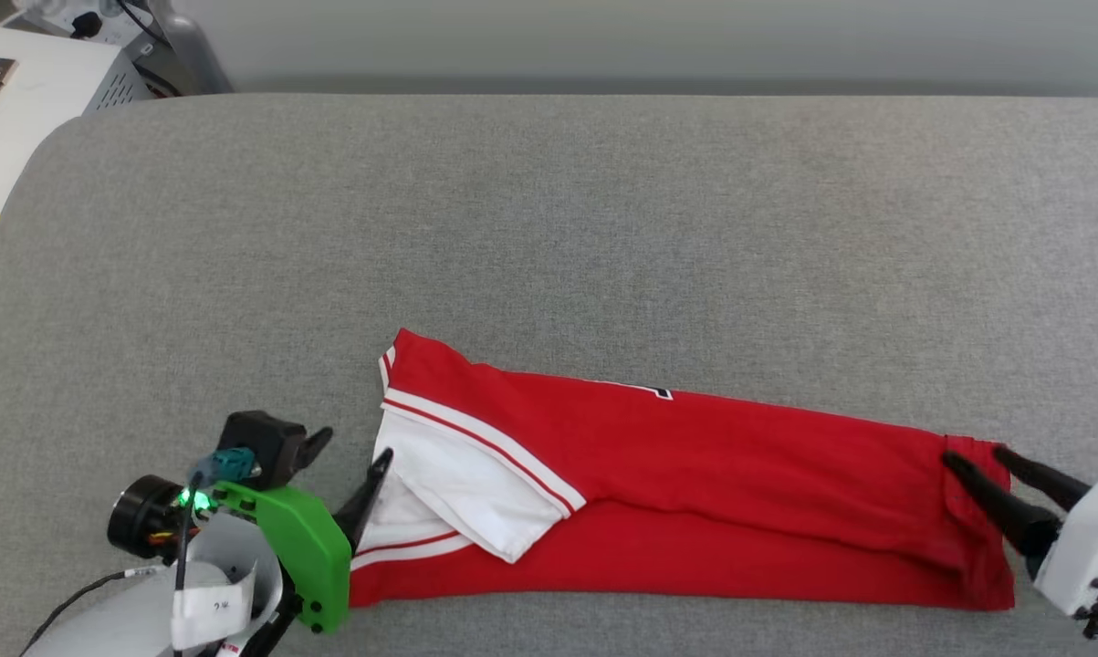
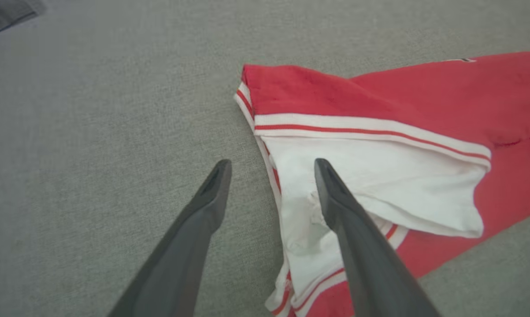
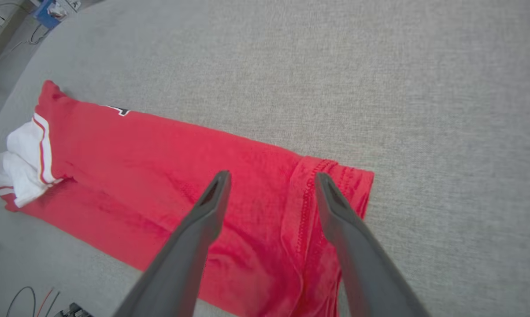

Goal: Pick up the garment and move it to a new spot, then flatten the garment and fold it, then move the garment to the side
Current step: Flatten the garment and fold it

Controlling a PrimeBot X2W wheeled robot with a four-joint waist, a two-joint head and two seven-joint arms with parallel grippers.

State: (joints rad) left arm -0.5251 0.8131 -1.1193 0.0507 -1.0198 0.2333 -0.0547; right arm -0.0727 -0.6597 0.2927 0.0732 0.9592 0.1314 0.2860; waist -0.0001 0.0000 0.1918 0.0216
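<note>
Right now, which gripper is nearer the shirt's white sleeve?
Left. The left gripper straddles the white sleeve at its edge; the right gripper is at the shirt hem, the opposite end.

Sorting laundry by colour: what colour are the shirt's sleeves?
White sleeves, red-striped trim; left wrist view shows best.

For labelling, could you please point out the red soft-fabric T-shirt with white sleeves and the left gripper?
Red T-shirt (image 1: 695,493): head view, middle of red body.
Left gripper (image 2: 271,162): left wrist view, midway between its fingertips.

right gripper (image 3: 272,176) | jaws spread | above hem end of garment (image 3: 159,154)
</note>
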